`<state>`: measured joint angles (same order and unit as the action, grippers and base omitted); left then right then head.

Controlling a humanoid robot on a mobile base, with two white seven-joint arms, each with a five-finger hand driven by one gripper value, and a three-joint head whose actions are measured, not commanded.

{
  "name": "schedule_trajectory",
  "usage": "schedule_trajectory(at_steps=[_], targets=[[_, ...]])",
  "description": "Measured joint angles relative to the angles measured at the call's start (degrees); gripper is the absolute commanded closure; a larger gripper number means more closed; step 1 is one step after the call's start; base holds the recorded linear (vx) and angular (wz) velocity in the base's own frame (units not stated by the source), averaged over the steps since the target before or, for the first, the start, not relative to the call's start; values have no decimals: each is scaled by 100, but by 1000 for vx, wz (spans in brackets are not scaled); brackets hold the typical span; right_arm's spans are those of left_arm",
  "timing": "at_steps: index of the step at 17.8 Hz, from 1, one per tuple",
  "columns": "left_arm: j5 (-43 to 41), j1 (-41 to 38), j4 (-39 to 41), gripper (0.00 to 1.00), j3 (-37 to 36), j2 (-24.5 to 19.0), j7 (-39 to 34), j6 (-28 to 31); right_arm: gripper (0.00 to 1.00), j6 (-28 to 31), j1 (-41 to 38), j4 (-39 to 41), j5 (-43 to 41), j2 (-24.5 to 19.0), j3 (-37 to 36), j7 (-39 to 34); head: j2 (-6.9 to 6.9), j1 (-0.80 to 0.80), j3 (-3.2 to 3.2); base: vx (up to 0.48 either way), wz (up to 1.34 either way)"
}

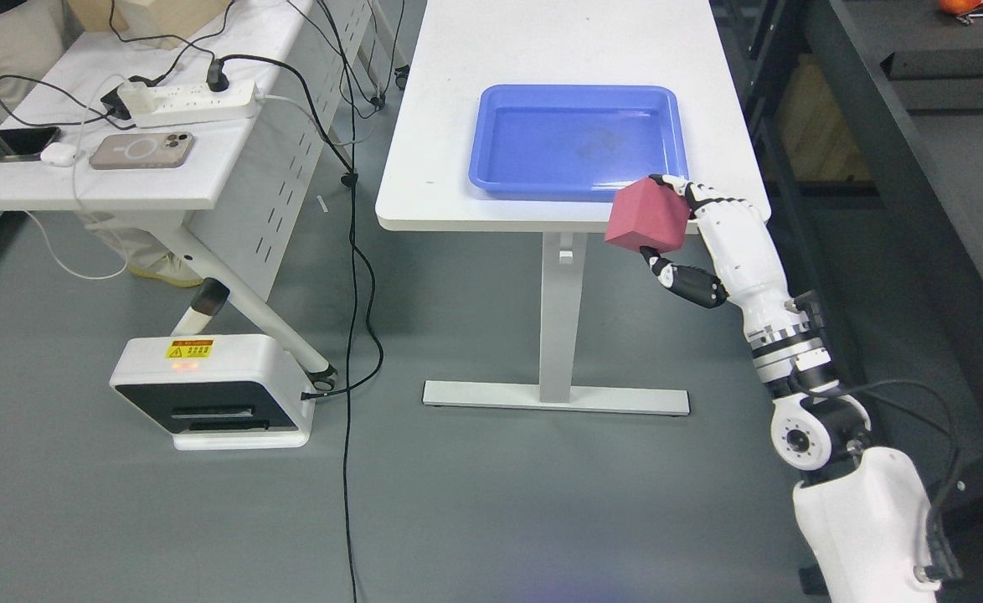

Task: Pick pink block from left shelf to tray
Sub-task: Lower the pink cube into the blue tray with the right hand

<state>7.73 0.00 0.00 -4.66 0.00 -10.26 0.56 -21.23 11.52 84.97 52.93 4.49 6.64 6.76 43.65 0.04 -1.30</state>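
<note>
The right robot hand (pixel 730 239) grasps the pink block (pixel 647 217), with fingers over its top right corner and the thumb beneath its lower right edge. The block is held in the air at the tray's (pixel 483 142) near right corner, overlapping the near edge of the table (pixel 433 109), and is tilted so that one corner points up. The blue tray lies flat on the table, close to its near edge, with nothing in it. The right arm rises toward the tray from the lower right. Left of the tray, on a second table (pixel 165 188), lie a power strip (pixel 192 102) and two phones (pixel 141 151).
</note>
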Motion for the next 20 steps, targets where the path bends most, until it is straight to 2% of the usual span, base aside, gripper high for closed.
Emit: schedule_trajectory(at_steps=[17,20], targets=[[0,0,0,0,0,0,0,0,95,73,0,-395,442,-361,549,-272,0,0,0,272,23],[0,1,1,0,0,0,0,0,92,76,0,-471,455,-383,602,-320,0,0,0,243,-3]])
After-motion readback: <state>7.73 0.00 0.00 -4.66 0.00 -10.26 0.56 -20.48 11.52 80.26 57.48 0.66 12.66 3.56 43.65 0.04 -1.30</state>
